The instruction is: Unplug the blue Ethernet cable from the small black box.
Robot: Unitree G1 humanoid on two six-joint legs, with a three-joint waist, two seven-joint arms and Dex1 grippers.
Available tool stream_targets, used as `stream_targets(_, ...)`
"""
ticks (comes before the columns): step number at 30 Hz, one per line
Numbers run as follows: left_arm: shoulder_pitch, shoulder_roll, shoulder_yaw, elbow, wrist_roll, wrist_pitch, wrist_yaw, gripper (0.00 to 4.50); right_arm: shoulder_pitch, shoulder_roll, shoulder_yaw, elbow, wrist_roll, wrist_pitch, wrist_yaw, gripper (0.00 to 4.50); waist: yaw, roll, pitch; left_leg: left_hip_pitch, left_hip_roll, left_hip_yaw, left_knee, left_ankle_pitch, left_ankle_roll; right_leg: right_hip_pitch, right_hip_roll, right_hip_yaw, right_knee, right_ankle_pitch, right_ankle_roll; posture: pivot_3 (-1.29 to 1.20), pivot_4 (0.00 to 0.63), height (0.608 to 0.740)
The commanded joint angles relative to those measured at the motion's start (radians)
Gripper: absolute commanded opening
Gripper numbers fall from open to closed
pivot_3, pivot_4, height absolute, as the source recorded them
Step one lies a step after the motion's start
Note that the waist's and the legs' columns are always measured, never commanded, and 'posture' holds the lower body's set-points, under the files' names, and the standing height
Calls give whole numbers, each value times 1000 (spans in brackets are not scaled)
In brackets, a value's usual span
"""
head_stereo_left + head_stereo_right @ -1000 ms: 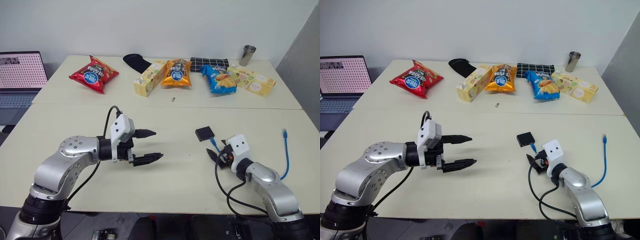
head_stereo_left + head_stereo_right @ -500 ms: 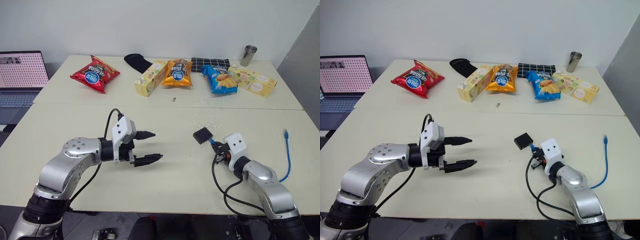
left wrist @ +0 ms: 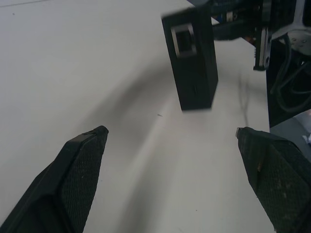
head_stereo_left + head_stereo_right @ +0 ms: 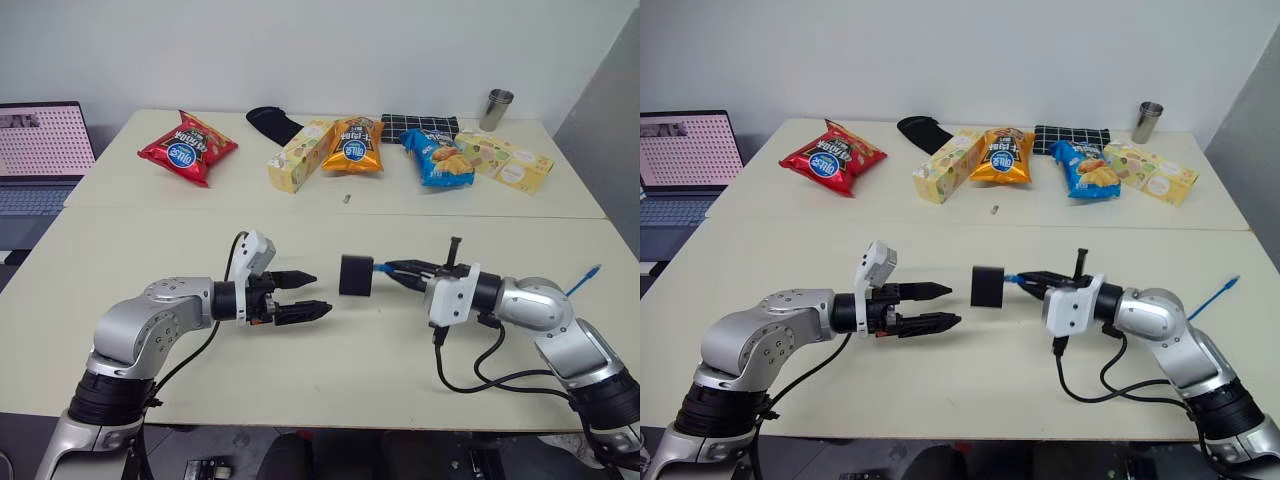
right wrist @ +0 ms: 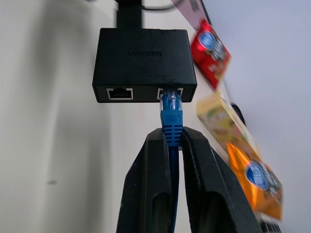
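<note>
Blue cable [image 4: 386,267] is pinched near its plug by the right gripper [image 4: 404,269], fingers shut tight on it, and the black box [image 4: 355,275] hangs off that plug in the air above the table [image 4: 330,375], between the two grippers. From the eye views the plug itself is too small to make out, and most of the cable is hidden behind the right arm; just the far end pokes out at the table's right edge. The left gripper [image 4: 305,295] points at the box with fingers spread, holding nothing, close but not touching. At the back I count three snack bags, two boxes, one metal cup [image 4: 497,110], a laptop [image 4: 40,150] cut off at the left edge.

Left wrist view: two fingertips [image 3: 80,167] wide apart, the box [image 3: 190,57] tilted beyond them, one port facing the camera. Behind it the right gripper is blurry and cropped.

Right wrist view: two fingers [image 5: 151,184] clamped on the cable [image 5: 171,124], its plug seated in one of the box's [image 5: 143,60] two ports; the other is free. Snacks beyond are a blur.
</note>
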Motion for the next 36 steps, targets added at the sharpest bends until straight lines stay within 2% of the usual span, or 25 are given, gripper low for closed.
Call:
stream_targets(1,-29,-40,54,-20,-102,69,23,4500,-92,18,-7,17,-14,-160,6,81,-1,0,0,0,0,0,1,0,0,0,0,0,0,0,0,0,150,740)
stream_targets(9,2,-42,73,-49,-153,94,26,4500,-117,28,-12,74,-17,-217,11,80,0,0,0,1,0,-1,1,0,0,0,0,-1,2,0,0,0,150,740)
stream_targets(16,3,-53,88,-36,-187,85,18,3205,-119,33,-17,83,-24,-235,7,79,-1,0,0,1,0,-1,1,0,0,0,0,-1,2,0,0,0,150,740)
stream_targets(22,2,-71,77,-34,-187,74,23,1791,-110,50,-13,70,-27,-226,3,78,-1,0,0,1,0,-1,1,0,0,0,0,-1,2,0,0,0,150,740)
stream_targets(27,5,-79,69,-29,-178,65,27,834,-103,60,-7,57,-31,-221,7,77,0,0,0,1,0,-1,1,0,0,0,0,-1,2,0,0,0,150,740)
stream_targets(31,6,-71,73,-13,-167,56,22,797,-98,49,1,45,-55,-245,16,77,0,0,0,1,0,-1,1,0,0,0,0,-1,2,0,0,0,150,740)
stream_targets(33,7,-61,71,-7,-159,51,9,795,-93,40,3,37,-37,-238,32,777,0,0,0,1,0,-1,1,0,0,0,0,-1,2,0,0,0,150,740)
stream_targets(34,7,-55,67,-5,-153,45,1,795,-92,34,2,33,-33,-238,38,805,0,0,0,1,0,-1,1,0,0,0,0,-1,2,0,0,0,150,740)
stream_targets(36,5,-47,58,0,-139,27,-17,795,-79,14,4,9,5,-195,77,1430,0,0,0,1,0,-1,1,0,0,0,0,-1,2,0,0,0,150,740)
